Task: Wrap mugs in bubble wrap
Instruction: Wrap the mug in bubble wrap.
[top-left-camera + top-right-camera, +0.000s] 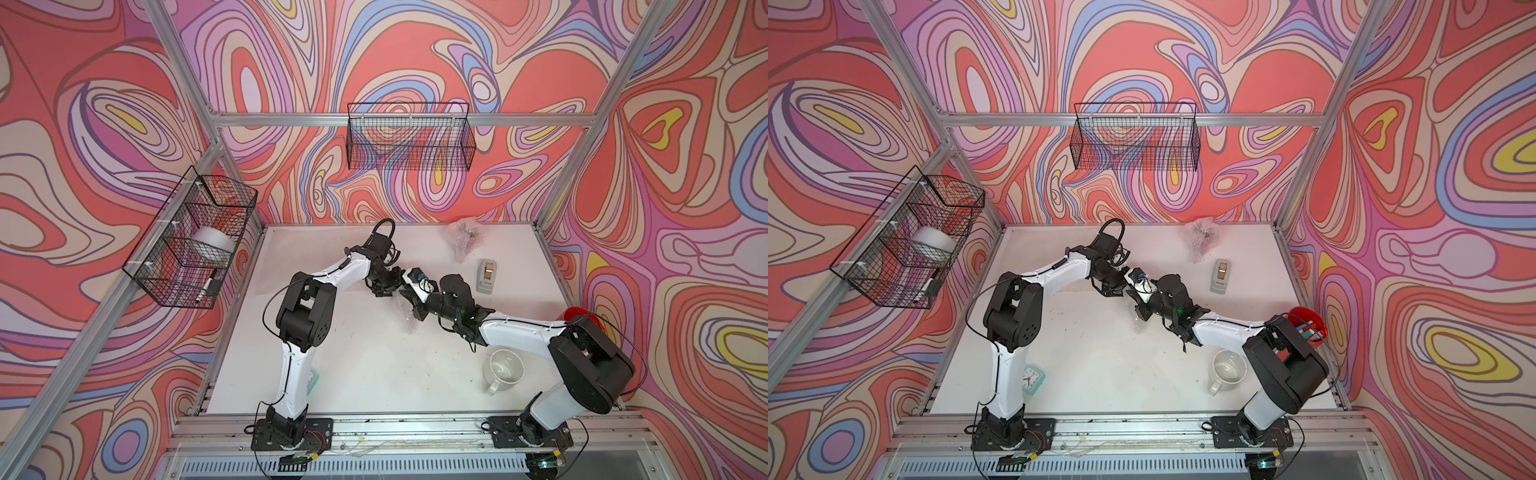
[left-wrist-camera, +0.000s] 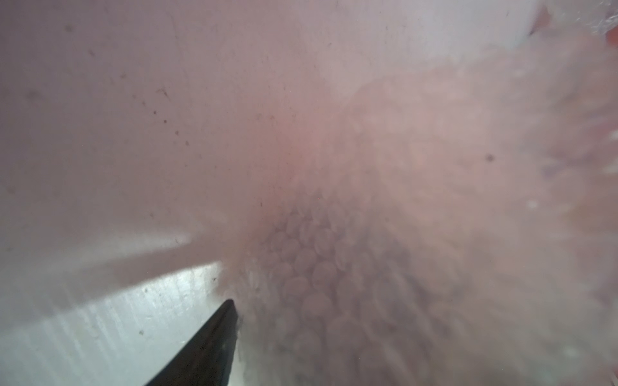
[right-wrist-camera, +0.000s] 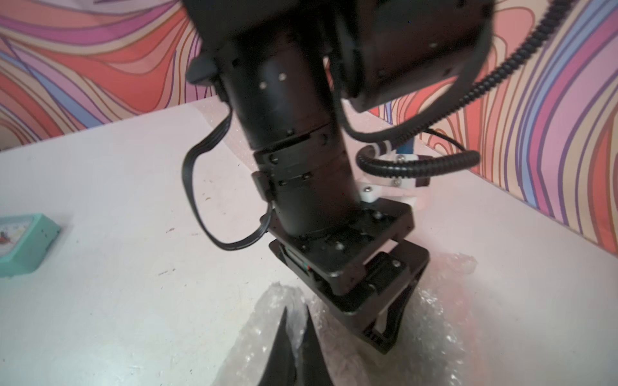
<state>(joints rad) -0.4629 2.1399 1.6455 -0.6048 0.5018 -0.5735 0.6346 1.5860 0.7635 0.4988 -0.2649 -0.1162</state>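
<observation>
In both top views the two arms meet over the middle of the white counter [image 1: 353, 357]. The left claw [image 1: 392, 291] and right claw [image 1: 415, 311] are close together at a crumpled sheet of bubble wrap [image 1: 409, 326], and I cannot see whether it covers anything. A white mug [image 1: 505, 369] stands bare and upright near the right arm's base, well apart from that sheet. At the back lies a bubble-wrapped bundle [image 1: 463, 241] (something dark reddish shows inside), with a tape dispenser [image 1: 487, 276] near it.

The left wrist view is blurred. Pinkish bubble wrap fills it, touching the one dark finger [image 2: 207, 347] that shows.

The right wrist view shows the right claw's fingers pressed together on a fold of the wrap. The left claw points down into the same sheet, jaws wide with wrap bulging between them; whether they squeeze it I cannot tell. A teal clock [image 3: 23, 244] sits off to one side on the counter.
</observation>
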